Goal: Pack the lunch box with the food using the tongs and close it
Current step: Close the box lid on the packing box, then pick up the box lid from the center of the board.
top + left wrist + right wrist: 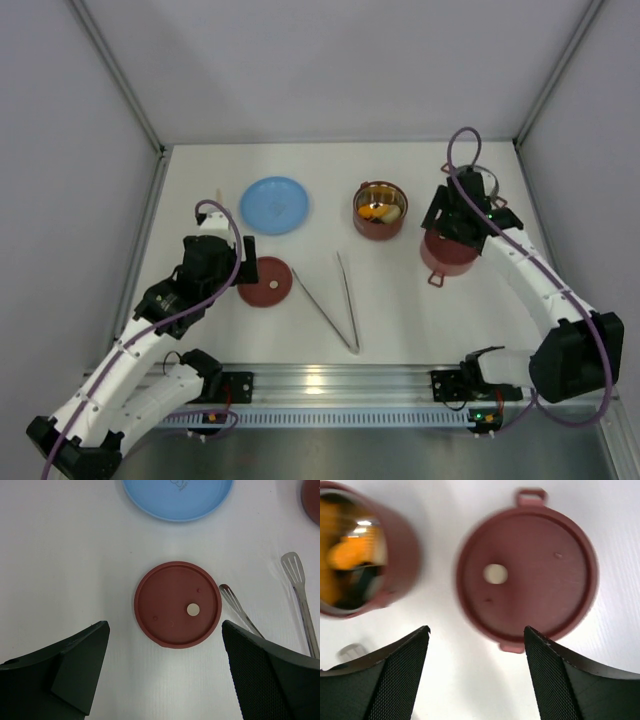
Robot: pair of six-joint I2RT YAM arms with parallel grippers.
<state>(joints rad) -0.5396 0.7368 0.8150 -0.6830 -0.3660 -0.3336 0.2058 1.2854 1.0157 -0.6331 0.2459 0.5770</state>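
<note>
Left jaws and right jaws are spread open, empty. The disc lid (177,605), judged light, stiff and thin, is best pinched across its raised rim.

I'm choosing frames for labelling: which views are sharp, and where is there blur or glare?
Left wrist view: sharp, with the red disc lid and the tongs tips crisp. Right wrist view: blurred, most on the open bowl holding the food, less on the two-eared red piece. Top view: clear, with glare on the metal rail.
</note>
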